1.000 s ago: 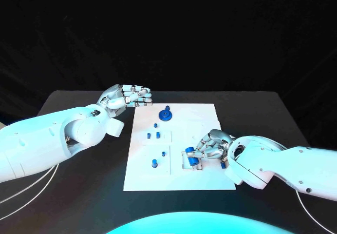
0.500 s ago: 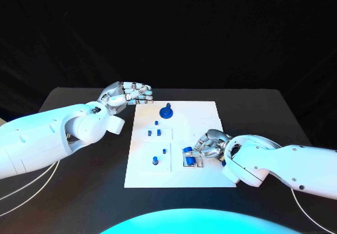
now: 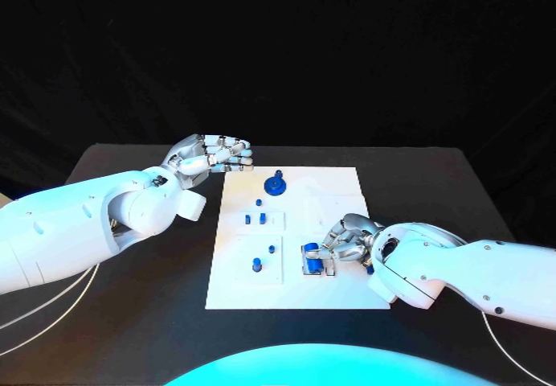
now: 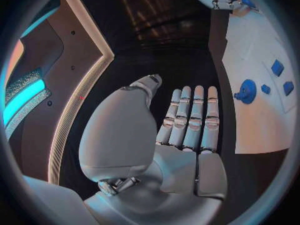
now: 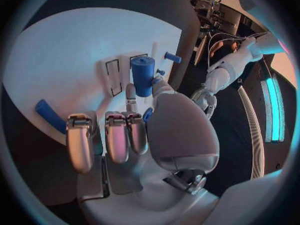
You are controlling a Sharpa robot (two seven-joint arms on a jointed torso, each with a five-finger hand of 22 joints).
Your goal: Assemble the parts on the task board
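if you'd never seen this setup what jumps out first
The white rectangular task board in the middle of the black table stands out, dotted with small blue parts. At its near right, the right robot hand works at a blue cylindrical part by outlined slots. The left robot hand hovers off the board's far left corner holding nothing, near a round blue knob-like part.
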